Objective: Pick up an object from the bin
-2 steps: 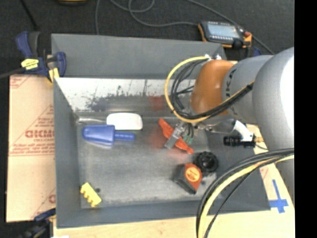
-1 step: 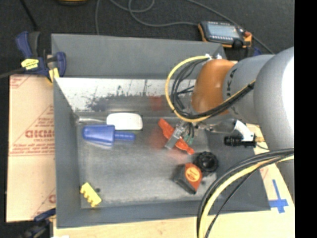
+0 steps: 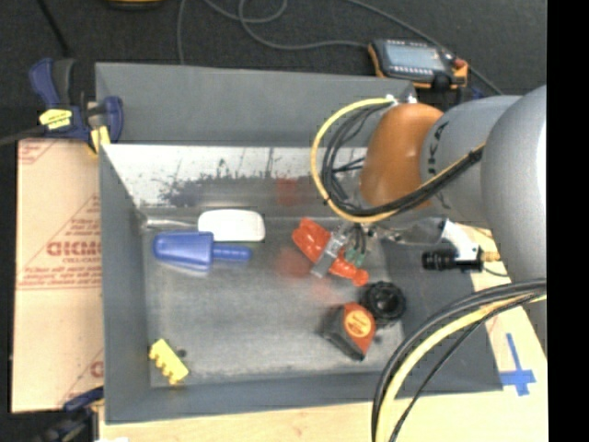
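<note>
Jaws: they sit low in the right half of the bin, under the arm's orange wrist cover. We cannot tell how wide they stand, because a grey part there blurs into them.
Fingers of the jaws: orange-red pieces of irregular shape. One is held above the bin floor right of the middle, with a second orange-red patch showing just near and right of the grey part. We cannot say whether anything is already gripped.
Step in hand, as we judge it: closing on an object in the bin and lifting it.
How we would do it well: centre the jaws across the narrowest part of the object. Close until the hold is firm, then lift straight up and do not drag sideways. We would expect it to twist if pinched at one end.
Nearest neighbours: a black round knob-like thing lies just near and right. An orange and black tape measure lies nearer again. Both are close enough to be nudged, so the lift should stay clear of that side.
Further out: a white oval smooth thing and a blue plastic handle-shaped thing touch each other on the left. They lie well apart from the jaws.
Far corner of concern: a small yellow toothed block lies at the near left, out of the way.
Grey metal bin: the far wall stands close behind the wrist, so we would rise before pulling back.
</note>
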Available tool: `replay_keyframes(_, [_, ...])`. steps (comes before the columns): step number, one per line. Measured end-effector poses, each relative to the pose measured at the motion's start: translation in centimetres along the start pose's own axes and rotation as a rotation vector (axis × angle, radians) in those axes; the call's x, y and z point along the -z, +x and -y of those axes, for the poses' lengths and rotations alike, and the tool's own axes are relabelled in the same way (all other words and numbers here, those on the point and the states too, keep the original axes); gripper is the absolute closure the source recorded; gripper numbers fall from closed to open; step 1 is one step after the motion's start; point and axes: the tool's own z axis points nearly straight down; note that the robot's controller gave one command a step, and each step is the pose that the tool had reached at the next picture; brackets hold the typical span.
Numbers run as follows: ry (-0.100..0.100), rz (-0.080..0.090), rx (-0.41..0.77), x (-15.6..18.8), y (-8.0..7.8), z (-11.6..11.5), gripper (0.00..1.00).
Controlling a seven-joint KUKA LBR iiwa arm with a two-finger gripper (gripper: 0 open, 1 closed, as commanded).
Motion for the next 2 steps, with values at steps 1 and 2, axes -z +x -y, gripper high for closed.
replay_keyframes(1, [0.002,-0.006,0.001,2.1,0.0,0.0,1.0])
replay_keyframes(2, [0.002,-0.005,0.002,4.2,0.0,0.0,1.0])
